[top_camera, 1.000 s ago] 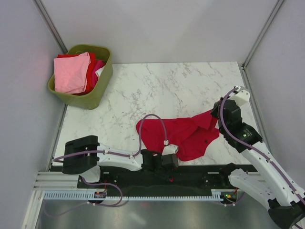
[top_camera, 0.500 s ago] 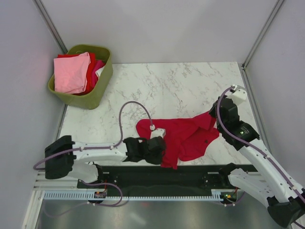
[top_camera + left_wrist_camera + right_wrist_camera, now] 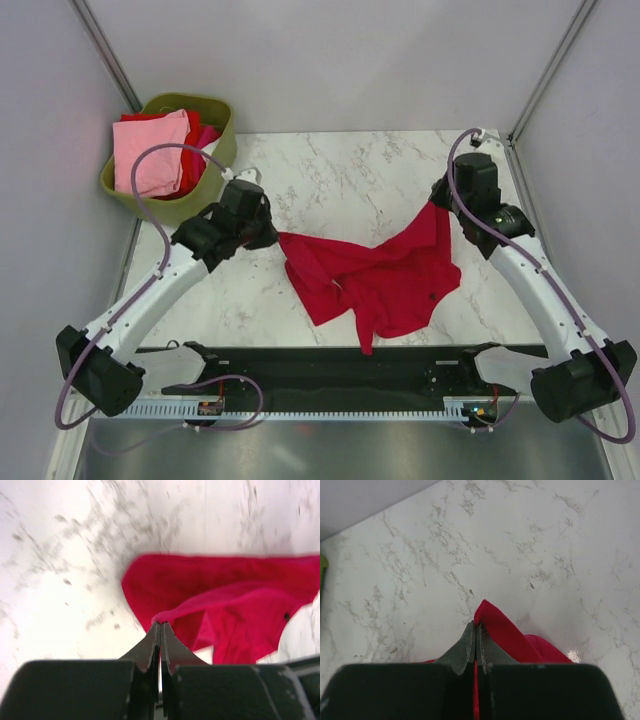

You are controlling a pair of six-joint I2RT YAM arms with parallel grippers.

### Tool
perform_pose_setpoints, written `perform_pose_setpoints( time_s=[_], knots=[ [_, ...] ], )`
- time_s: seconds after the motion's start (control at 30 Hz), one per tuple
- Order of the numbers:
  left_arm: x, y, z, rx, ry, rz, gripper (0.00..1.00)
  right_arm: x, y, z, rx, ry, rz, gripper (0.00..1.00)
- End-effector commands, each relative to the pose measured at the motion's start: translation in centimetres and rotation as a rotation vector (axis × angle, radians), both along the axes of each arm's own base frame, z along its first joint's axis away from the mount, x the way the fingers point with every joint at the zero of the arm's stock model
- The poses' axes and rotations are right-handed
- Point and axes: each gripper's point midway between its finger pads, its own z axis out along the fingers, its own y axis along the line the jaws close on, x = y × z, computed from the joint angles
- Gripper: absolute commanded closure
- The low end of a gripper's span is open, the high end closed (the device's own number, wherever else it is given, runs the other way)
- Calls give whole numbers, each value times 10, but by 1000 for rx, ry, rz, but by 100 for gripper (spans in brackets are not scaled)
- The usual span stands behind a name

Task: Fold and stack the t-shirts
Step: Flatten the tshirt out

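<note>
Left pincer [image 3: 268, 234] and right pincer [image 3: 440, 204], each pinching a corner of the crimson red cloth t-shirt [image 3: 385, 280], have swung apart, stretching it flatter on the marble desk [image 3: 350, 180] right of the olive-green plastic basket [image 3: 205, 195], ready for folding.

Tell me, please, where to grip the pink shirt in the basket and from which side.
Pinch its right edge, coming straight down. The pink shirt lies flat on top of the pile, and that edge sits over red cloth, away from the basket walls. The left fingers, nearest, are shut on the red shirt now.
</note>
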Motion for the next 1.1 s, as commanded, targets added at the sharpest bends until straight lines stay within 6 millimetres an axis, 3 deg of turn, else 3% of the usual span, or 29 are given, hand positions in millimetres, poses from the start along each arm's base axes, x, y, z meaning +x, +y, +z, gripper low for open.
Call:
perform_pose_setpoints(
  time_s=[0.0,0.03,0.07,0.1,0.13,0.17,0.23,0.27,0.33,0.43,0.53,0.67,0.77,0.83,0.87,1.0,1.07],
  knots=[
    [33,22,37,39,-73,-4,98,11,11,99,73,-219,64,100],
    [40,26,48,34,-92,9,98,11,10,113,78,-245,65,100],
    [47,25,74,22,-148,6,98,11,7,128,76,-271,52,100],
    [50,25,89,23,-181,0,98,6,5,156,85,-318,46,100],
    [52,26,121,12,-249,-9,98,2,0,170,78,-343,35,100],
    [51,28,138,4,-287,-14,98,-5,-5,198,81,-397,23,100],
    [45,29,174,-12,-374,-45,98,-24,-14,225,86,-452,6,100],
    [34,34,211,-45,-464,-47,98,-35,-19,243,89,-497,2,100],
    [18,42,254,-77,-573,-55,98,-67,-30,273,106,-588,-8,100],
    [-23,56,305,-138,-723,-89,98,-118,-49,311,133,-723,-33,100],
    [-61,73,336,-188,-831,-90,98,-164,-59,335,163,-832,-14,100],
    [-90,83,353,-242,-893,-102,98,-205,-60,356,211,-932,39,100],
    [-88,87,355,-242,-889,-70,98,-222,-60,375,242,-980,63,100],
    [-81,96,352,-234,-863,6,98,-216,-57,380,248,-966,74,100],
    [-75,96,349,-235,-843,29,98,-223,-58,390,252,-984,79,100],
    [-45,90,317,-195,-741,83,98,-188,-57,384,231,-920,25,100],
    [-19,82,282,-147,-651,105,98,-160,-56,364,211,-853,-15,100]
  ],
)
